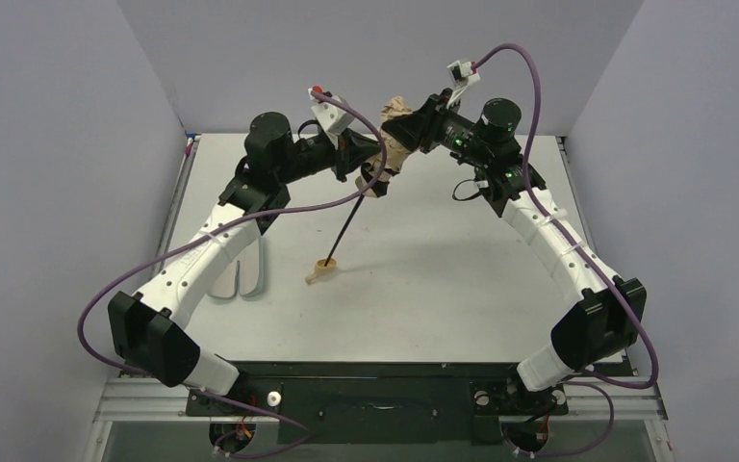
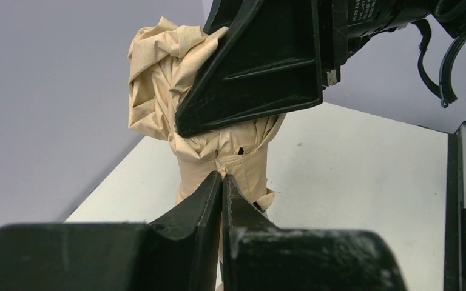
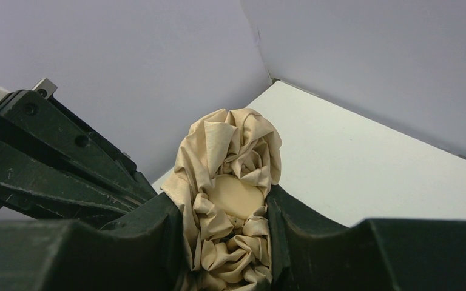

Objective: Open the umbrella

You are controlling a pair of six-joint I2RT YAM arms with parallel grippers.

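The folded umbrella (image 1: 399, 135) is held above the far middle of the table (image 1: 462, 289), its shaft slanting down toward the near-left. The right gripper (image 3: 224, 209) clamps the bunched canopy. The left gripper (image 2: 222, 182) is clenched just below it, and I cannot tell whether it is pinching fabric. The handle (image 1: 322, 271) is low, near the tabletop.

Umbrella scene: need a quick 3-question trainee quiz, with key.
1. True or false: the umbrella is already spread open.
2. What sits between the fingers of the right gripper?
A. the umbrella's bunched tan fabric
B. the umbrella's handle
C. nothing
3. Fill in: in the left wrist view, the fingers of the left gripper are ___ (open or shut).

Key: 1 false; 2 A; 3 shut.
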